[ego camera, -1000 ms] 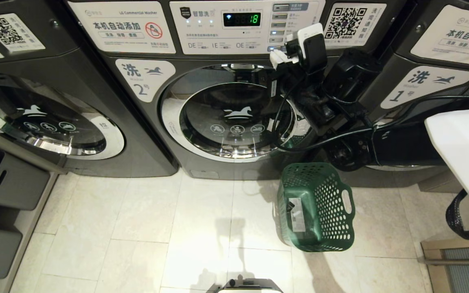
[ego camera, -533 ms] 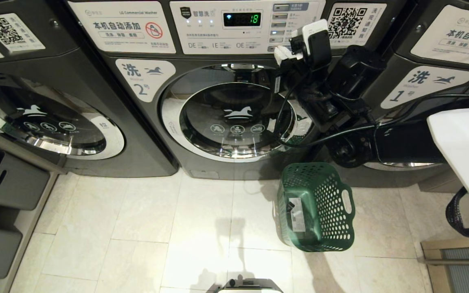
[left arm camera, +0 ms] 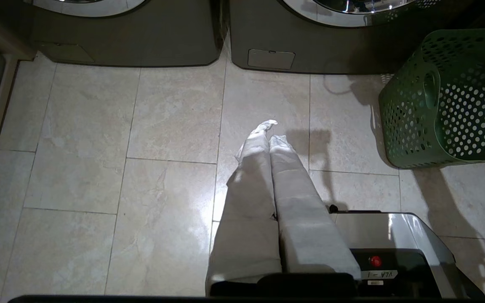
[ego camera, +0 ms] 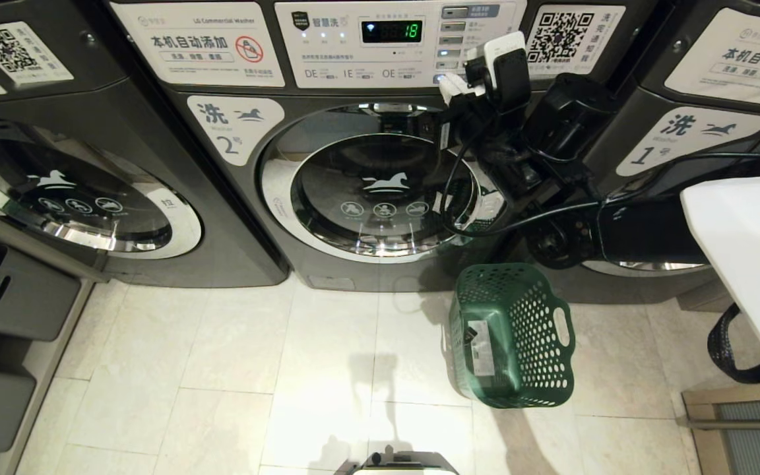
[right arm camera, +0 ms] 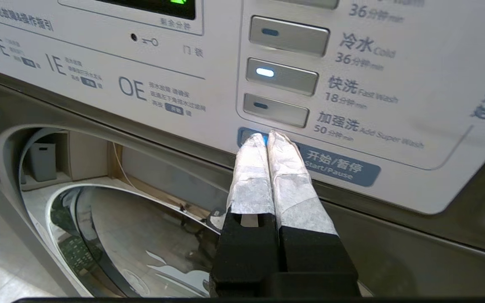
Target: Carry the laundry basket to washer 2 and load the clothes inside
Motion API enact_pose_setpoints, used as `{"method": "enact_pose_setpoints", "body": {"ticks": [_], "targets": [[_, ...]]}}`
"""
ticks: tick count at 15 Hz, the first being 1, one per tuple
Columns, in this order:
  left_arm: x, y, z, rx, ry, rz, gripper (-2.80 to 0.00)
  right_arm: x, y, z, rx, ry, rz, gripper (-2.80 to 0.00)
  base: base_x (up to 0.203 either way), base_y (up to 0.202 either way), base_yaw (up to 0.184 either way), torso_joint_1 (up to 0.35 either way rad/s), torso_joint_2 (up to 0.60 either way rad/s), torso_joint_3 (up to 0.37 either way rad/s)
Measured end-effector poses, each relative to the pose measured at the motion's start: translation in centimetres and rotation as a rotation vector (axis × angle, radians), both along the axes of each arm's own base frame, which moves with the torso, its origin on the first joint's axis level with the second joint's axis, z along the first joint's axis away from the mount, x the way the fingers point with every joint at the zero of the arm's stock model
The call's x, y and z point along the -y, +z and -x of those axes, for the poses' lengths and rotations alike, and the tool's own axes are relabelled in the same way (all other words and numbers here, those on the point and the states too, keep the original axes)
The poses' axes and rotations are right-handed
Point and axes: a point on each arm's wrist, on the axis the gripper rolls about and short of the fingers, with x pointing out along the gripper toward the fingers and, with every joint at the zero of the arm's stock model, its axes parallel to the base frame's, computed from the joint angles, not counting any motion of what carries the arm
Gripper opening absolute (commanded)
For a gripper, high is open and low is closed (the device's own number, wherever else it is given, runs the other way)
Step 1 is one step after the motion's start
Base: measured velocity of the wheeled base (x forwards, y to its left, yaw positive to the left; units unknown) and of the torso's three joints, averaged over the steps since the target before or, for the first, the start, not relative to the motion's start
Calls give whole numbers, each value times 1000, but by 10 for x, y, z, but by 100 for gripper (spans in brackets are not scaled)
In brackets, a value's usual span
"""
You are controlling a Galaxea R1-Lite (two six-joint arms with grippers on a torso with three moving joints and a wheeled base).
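The right hand [right arm camera: 267,136] is raised to the control panel [ego camera: 393,43] of washer 2 [ego camera: 380,191], upper centre-right of the head view. Its taped fingers [right arm camera: 284,168] are pressed together, holding nothing, tips at the lit blue Start/Pause button [right arm camera: 335,166]; whether they touch it is unclear. The arm reaches in from the right, cables looping across the door's right rim. The left hand [left arm camera: 270,130] is held high over the floor tiles [left arm camera: 141,147], fingers likewise together and empty.

The washer's round door [ego camera: 383,191] is closed. The laundry basket [ego camera: 512,333] stands upright at lower right, just before the washer, with open tile to its left. No clothes are visible. A white counter [ego camera: 749,251] cuts the right edge.
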Motion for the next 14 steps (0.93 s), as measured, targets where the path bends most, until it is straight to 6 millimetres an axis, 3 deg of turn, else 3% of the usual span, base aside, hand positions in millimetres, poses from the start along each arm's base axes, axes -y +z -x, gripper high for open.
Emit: {"method": "enact_pose_setpoints", "body": {"ticks": [14], "targets": [[0, 0, 0, 0, 0, 0, -280, -5, -2, -1, -2, 11, -5, -280, 0, 0, 0, 0, 0, 0]]}}
